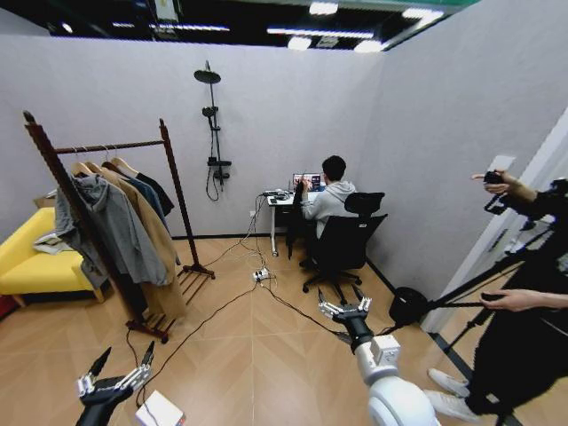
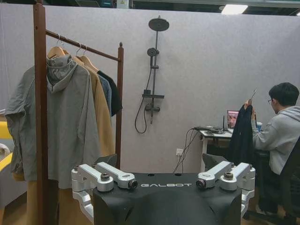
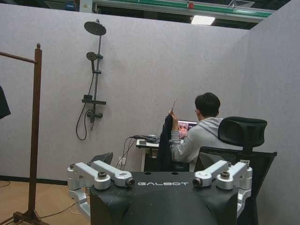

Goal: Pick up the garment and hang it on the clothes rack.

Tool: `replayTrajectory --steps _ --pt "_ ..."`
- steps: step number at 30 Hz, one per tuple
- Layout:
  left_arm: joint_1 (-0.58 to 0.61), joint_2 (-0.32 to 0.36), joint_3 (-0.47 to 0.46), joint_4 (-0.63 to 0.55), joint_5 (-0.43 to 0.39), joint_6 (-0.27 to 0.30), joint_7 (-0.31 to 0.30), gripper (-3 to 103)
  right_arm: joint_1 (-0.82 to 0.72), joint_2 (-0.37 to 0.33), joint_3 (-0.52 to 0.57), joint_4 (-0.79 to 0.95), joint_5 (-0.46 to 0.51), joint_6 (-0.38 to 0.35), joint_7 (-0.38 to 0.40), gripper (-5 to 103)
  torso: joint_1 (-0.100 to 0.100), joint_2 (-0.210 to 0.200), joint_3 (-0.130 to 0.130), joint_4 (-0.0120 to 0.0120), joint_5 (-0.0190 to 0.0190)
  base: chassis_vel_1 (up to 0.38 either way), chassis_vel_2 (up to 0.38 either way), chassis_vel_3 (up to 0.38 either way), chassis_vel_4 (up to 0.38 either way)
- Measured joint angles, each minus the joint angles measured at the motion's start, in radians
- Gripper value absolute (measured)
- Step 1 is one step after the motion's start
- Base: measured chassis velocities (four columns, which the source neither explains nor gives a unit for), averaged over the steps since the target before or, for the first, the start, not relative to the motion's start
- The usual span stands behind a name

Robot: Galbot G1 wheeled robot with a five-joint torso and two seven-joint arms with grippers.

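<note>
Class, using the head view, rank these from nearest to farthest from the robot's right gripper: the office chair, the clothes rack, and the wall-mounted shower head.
Measured from the right gripper:
1. The office chair, just beyond the gripper, slightly toward the back wall.
2. The clothes rack, off to the robot's left across the floor.
3. The shower head, high on the back wall, farthest away.

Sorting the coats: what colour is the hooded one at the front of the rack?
Grey, clearest in the left wrist view: the hooded coat hangs foremost on the rack.
</note>
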Motion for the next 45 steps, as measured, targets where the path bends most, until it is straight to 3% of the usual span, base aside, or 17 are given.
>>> replayTrajectory --steps 27,45 --pt "0.000 0.000 0.000 0.000 0.000 0.000 0.000 100 0.055 0.001 -0.005 -0.035 0.046 -0.021 -0.007 100 -0.001 0.000 0.000 0.0001 0.0000 -0.006 0.006 0.008 -0.007" --pt "0.000 0.000 0.000 0.000 0.000 0.000 0.000 100 0.038 0.009 0.001 -0.022 0.041 -0.021 -0.009 100 0.000 0.000 0.000 -0.0003 0.0000 -0.159 0.155 0.153 -0.156"
